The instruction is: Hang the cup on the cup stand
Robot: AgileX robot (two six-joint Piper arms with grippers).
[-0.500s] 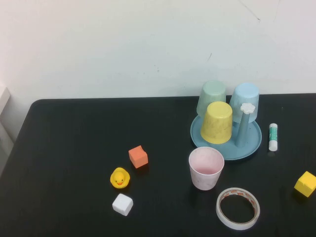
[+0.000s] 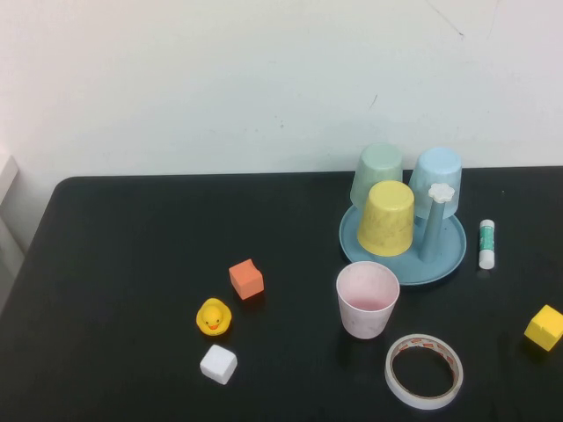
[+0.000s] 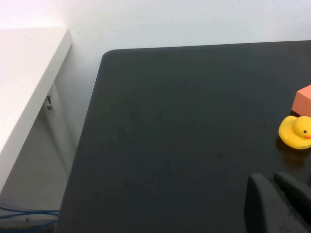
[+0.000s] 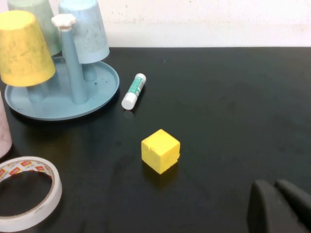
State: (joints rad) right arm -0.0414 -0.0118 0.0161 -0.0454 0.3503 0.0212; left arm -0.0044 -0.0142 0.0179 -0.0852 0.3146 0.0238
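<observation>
**Pink Cup Waited Upright, Both Arms Parked**

The pale pink speckled plastic tumbler [image 2: 367, 300] stood upright and mouth-up in the lower centre-right of the high view, just in front of the round teal-blue dish-shaped cup stand [image 2: 403, 249], close to its rim and possibly touching it. A yellow cup [image 2: 387, 217], a light blue cup [image 2: 436, 182] and a pale green cup [image 2: 377, 175] already hung upside down on the stand, leaving the peg topped by a white flower-shaped cap [image 2: 441, 192] free.

Neither arm appeared in the high view. The left gripper [image 3: 278, 202] showed at the lower right of its wrist picture with fingers pressed together and empty, near a yellow rubber duck [image 3: 296, 132]. The right gripper [image 4: 281, 206], likewise closed on nothing, sat at the lower right of its own picture, well apart from the tumbler, whose side barely edged in at far left.

The task seemingly stood at its opening step: an arm, probably the right, would need to spread its fingers, reach the tumbler, grasp it and invert it over the free peg.
</observation>
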